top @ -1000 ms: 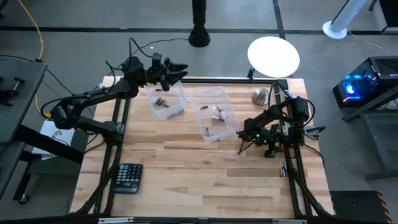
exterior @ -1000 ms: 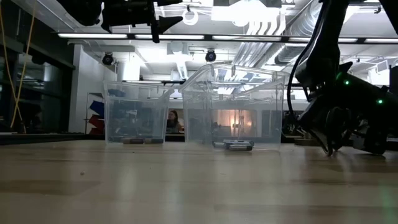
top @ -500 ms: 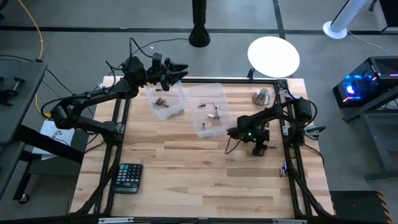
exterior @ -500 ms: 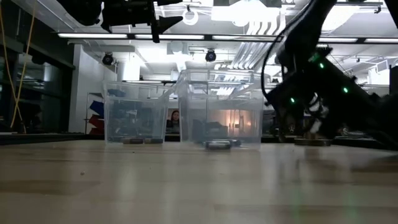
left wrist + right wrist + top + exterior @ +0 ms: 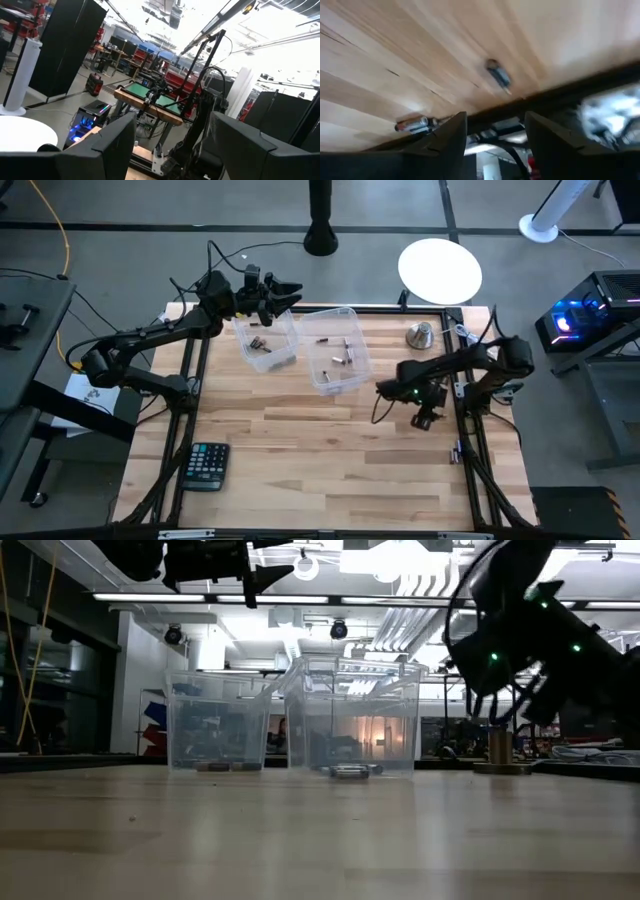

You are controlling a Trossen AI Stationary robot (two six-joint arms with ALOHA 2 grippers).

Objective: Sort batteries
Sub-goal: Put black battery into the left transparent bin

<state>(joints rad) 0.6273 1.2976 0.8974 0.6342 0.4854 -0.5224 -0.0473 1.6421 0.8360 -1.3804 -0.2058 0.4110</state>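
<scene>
and here we are over the pale wooden plank counter (image 5: 300,460): the left pincer (image 5: 285,292) hangs at the upper left of the high frame, just above the far edge of the left clear plastic bin (image 5: 266,338), its two dark fingers (image 5: 107,145) spread wide with nothing between them. the right pincer (image 5: 425,420) is low over the counter at centre right, fingers (image 5: 449,142) parted and empty, looking down at a few small cylindrical batteries (image 5: 416,123) lying on the wood by the dark frame rail, one apart from the others. more batteries sit in the bins: a few dark ones (image 5: 260,344) in the left bin, a few greyish ones (image 5: 340,356) in the right clear plastic bin (image 5: 336,350), which stands tilted just beside the first. the round silver bell-shaped object (image 5: 419,334) rests at upper right, the black calculator (image 5: 207,464) at lower left.
</scene>
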